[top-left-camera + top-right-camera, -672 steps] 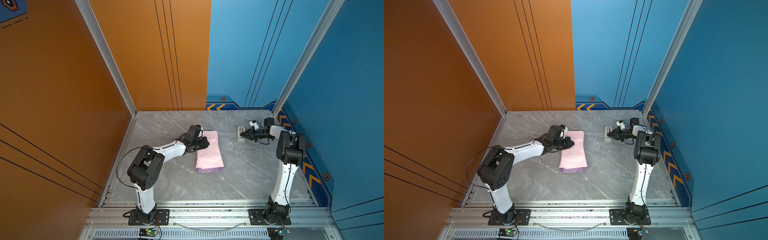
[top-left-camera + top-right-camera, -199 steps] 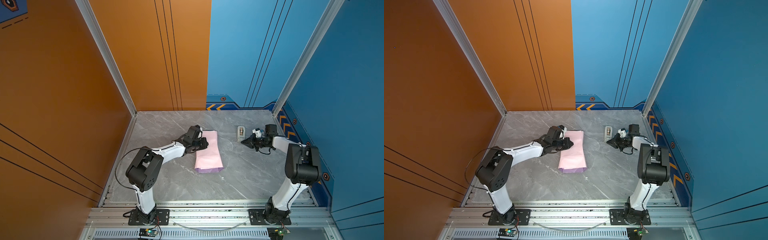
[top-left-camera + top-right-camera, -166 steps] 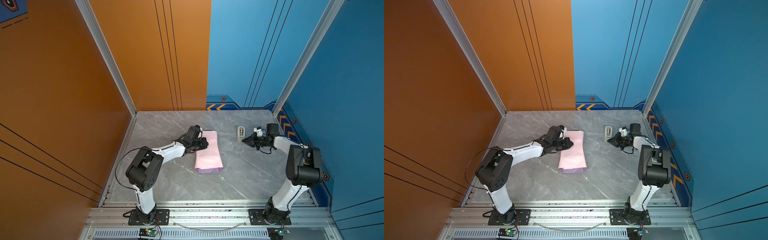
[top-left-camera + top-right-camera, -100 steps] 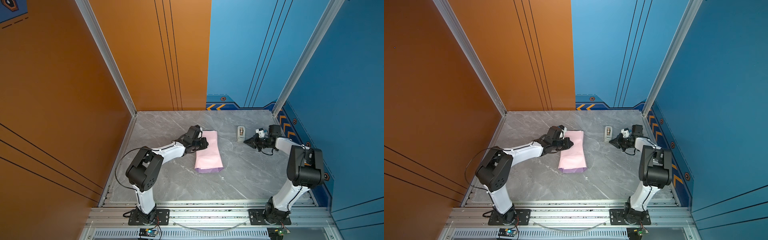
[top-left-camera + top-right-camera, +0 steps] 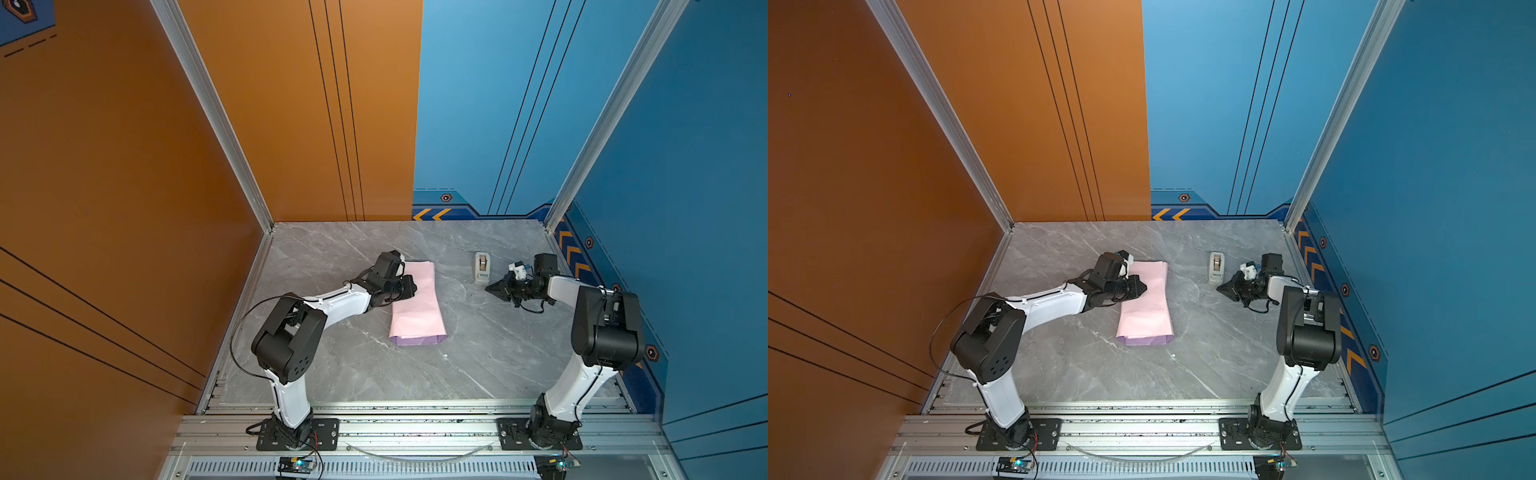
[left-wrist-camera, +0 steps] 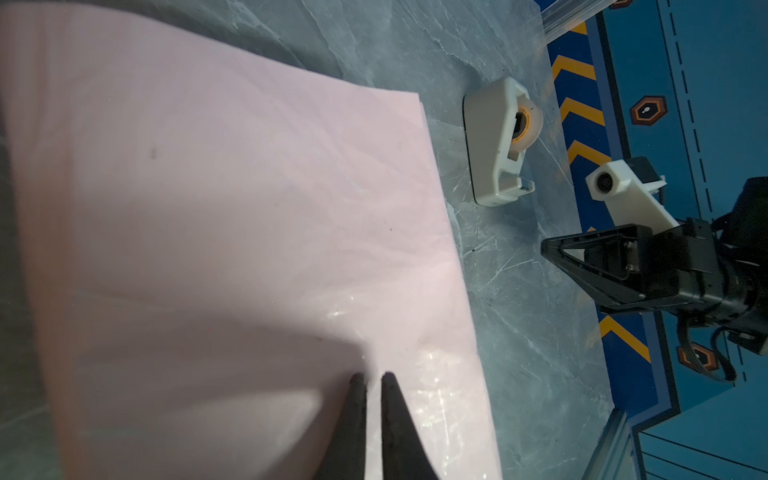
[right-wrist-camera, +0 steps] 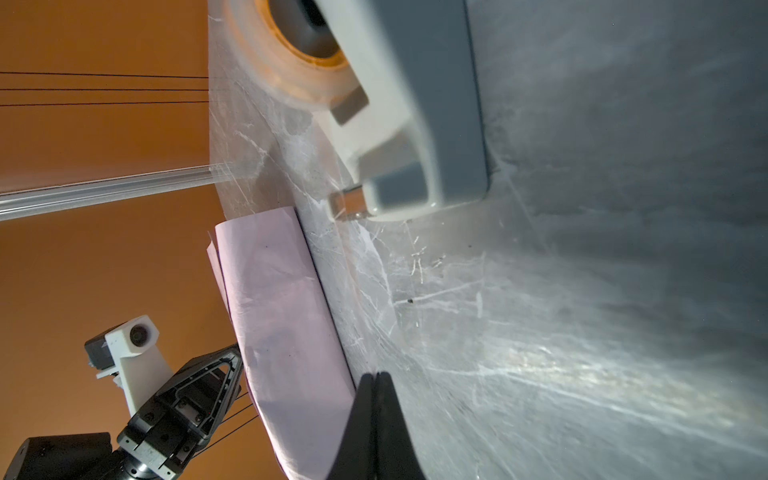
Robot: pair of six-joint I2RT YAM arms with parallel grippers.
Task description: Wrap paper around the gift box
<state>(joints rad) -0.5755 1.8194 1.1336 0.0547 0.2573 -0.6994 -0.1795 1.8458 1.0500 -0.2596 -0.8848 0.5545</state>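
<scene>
The paper (image 5: 417, 307) lies folded into a long pale pink parcel on the table, with a lilac edge at its near end; it also shows in the right wrist view (image 7: 282, 311). The gift box is hidden. My left gripper (image 5: 413, 286) rests on the paper's left side at mid-length. Its fingertips (image 6: 370, 376) stand almost together with only a thin slit, nothing between them. A glossy patch on the paper (image 6: 249, 208) lies beside them. My right gripper (image 5: 488, 286) hovers shut and empty over bare table, right of the paper, its tips pressed together (image 7: 377, 374).
A small beige tape dispenser (image 5: 482, 268) stands just behind the right gripper, also seen in the wrist views (image 6: 498, 141) (image 7: 399, 104). Walls close the table (image 5: 374, 365) at the left, back and right. A metal rail runs along the front.
The right gripper, at the tape dispenser earlier, has drawn back from it toward the front and is still moving a little. The left arm and the paper have stayed put.
</scene>
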